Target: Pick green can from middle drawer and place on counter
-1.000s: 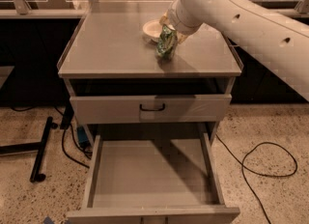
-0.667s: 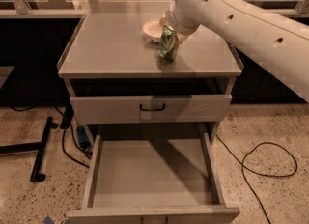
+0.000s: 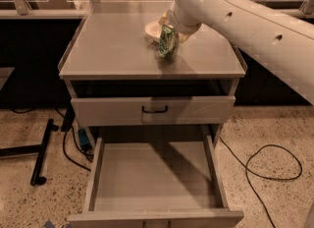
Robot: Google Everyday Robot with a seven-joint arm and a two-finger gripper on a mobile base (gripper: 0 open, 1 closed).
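Observation:
The green can [image 3: 167, 45] is tilted, with its lower end at or just above the counter [image 3: 113, 45], toward the back right. My gripper [image 3: 170, 36] reaches down from the white arm and is opening at the can's upper part; the wrist hides most of the fingers. The middle drawer [image 3: 154, 175] is pulled fully open below, and its grey floor is bare.
A pale bowl [image 3: 152, 29] sits on the counter just behind and left of the can. The upper drawer front with a black handle [image 3: 155, 109] is slightly out. A black cable [image 3: 274, 165] loops on the floor at right. A black stand leg [image 3: 41, 151] lies at left.
The arm has shifted slightly to the left above the counter. The can stays at about the same spot beside the bowl.

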